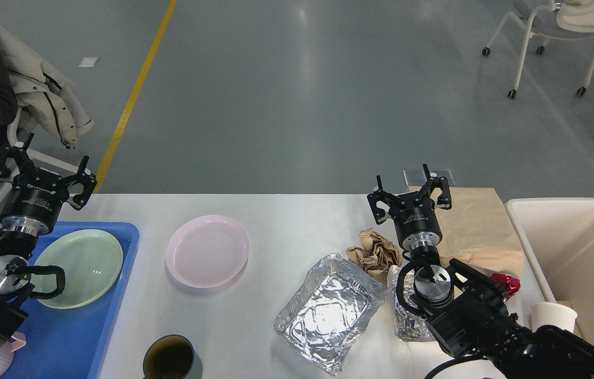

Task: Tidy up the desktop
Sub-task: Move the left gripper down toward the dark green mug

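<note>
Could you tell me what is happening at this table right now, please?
The robot is tidying the desktop. Both tools, the left tool and the right tool, are open and hold nothing. A green plate sits in the blue tray; the pink plate, foil tray, crumpled paper and cup remain out.
</note>
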Motion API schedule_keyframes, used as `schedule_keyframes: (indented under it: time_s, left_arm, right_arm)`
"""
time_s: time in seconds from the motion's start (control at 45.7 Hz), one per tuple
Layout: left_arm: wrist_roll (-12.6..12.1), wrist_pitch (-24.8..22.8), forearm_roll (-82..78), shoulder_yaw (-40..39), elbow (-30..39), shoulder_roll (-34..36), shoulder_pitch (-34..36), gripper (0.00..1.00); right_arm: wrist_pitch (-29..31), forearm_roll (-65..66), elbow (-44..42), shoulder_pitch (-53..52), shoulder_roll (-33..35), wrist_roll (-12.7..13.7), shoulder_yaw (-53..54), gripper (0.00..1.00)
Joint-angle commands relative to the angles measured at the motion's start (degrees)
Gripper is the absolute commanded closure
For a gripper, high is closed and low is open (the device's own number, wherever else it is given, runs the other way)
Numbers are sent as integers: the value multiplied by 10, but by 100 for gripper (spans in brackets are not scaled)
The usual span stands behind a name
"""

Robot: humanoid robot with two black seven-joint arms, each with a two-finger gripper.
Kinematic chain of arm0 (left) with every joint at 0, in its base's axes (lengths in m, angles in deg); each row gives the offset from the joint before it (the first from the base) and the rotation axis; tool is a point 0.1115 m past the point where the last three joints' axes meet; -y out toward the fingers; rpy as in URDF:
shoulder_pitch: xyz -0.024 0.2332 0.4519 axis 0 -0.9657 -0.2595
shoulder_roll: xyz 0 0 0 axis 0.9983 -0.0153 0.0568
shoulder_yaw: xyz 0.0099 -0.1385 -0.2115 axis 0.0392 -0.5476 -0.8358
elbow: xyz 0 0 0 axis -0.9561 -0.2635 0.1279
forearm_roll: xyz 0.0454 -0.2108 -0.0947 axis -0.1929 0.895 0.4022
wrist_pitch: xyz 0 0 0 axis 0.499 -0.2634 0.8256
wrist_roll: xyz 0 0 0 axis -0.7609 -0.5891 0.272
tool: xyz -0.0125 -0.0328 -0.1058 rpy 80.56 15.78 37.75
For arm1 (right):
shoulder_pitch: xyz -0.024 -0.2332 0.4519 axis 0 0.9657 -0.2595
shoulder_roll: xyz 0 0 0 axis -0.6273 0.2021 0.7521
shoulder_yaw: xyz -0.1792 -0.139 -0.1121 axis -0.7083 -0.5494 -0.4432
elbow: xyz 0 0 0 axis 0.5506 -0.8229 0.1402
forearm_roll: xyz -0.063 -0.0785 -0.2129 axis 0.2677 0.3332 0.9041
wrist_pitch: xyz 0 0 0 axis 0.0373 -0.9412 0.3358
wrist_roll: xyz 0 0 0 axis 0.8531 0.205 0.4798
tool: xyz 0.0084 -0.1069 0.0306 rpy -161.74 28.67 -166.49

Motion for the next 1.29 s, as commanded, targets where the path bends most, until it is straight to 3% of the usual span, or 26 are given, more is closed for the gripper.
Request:
schedule_keyframes:
  time_s: [0.0, 0.175, 0.394, 0.525, 0.766, 0.81, 0.941, 1.029, 1.27]
  left_arm:
    - [2, 4, 0, 66, -1, 58, 23, 0]
    - [-2, -2, -2, 197, 12, 155, 74, 0]
    - [-2, 2, -75, 452, 209, 337, 248, 0]
    - [-3, 5, -282, 472, 323, 411, 340, 0]
    - [-3, 28, -607, 469, 701, 650, 382, 0]
    - [-3, 27, -656, 469, 741, 671, 382, 0]
    - [-2, 25, -775, 473, 790, 672, 377, 0]
    - [-10, 25, -835, 490, 804, 630, 365, 0]
    - [-97, 25, -953, 552, 803, 477, 346, 0]
  right_arm:
    - [0, 0, 0, 1, 0, 0, 0, 0]
    - [-1, 0, -1, 1, 0, 0, 0, 0]
    - [0, 0, 0, 0, 0, 0, 0, 0]
    - [-1, 0, -1, 0, 0, 0, 0, 0]
    - [-1, 0, -2, 0, 0, 0, 0, 0]
    - [-1, 1, -2, 0, 0, 0, 0, 0]
    - [-1, 1, -1, 1, 0, 0, 0, 0]
    - [-1, 0, -1, 0, 0, 0, 0, 0]
    - [0, 1, 0, 1, 0, 0, 0, 0]
